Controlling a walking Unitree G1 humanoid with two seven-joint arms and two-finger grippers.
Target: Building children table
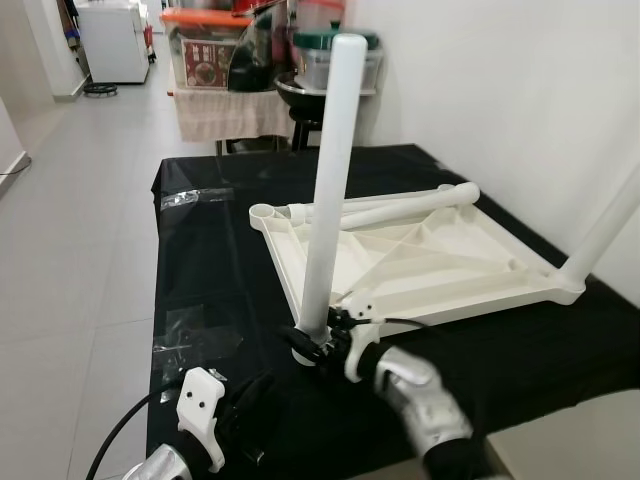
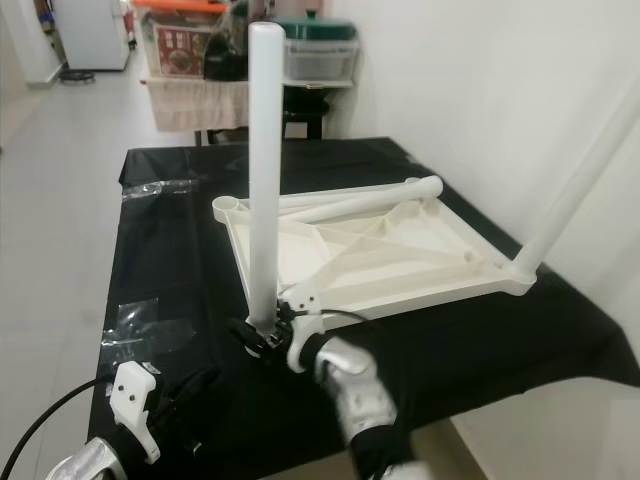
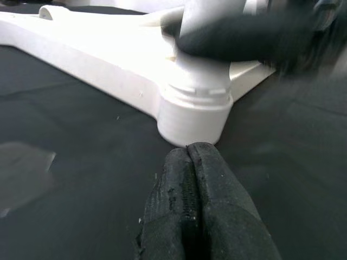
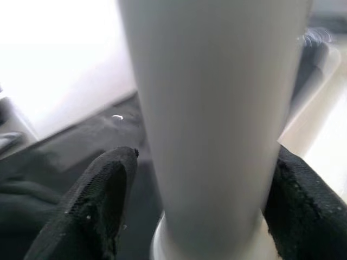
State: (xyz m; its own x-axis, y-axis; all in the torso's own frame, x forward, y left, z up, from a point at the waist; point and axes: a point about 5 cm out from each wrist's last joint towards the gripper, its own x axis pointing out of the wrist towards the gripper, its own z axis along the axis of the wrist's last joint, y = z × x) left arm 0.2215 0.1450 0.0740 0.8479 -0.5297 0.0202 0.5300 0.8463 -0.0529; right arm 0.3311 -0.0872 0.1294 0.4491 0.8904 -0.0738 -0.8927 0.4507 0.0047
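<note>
A white table top [image 1: 420,262] lies upside down on a black-covered table [image 1: 210,260]. At its near corner socket [image 3: 192,116] a white leg [image 1: 332,180] stands upright. My right gripper [image 1: 322,338] is open around the base of that leg, with one black finger [image 4: 97,200] on each side of it. My left gripper [image 3: 190,154] is shut with nothing in it, its tip on the cloth just in front of the socket. A second leg [image 1: 605,230] rises from the right corner. A loose leg [image 1: 400,205] lies across the far side of the top.
Clear plastic bags lie on the cloth at the near left [image 1: 195,345] and the far left [image 1: 195,197]. A white wall [image 1: 520,100] runs close along the right. Storage boxes [image 1: 210,45] stand behind the table. Open tiled floor [image 1: 70,230] lies to the left.
</note>
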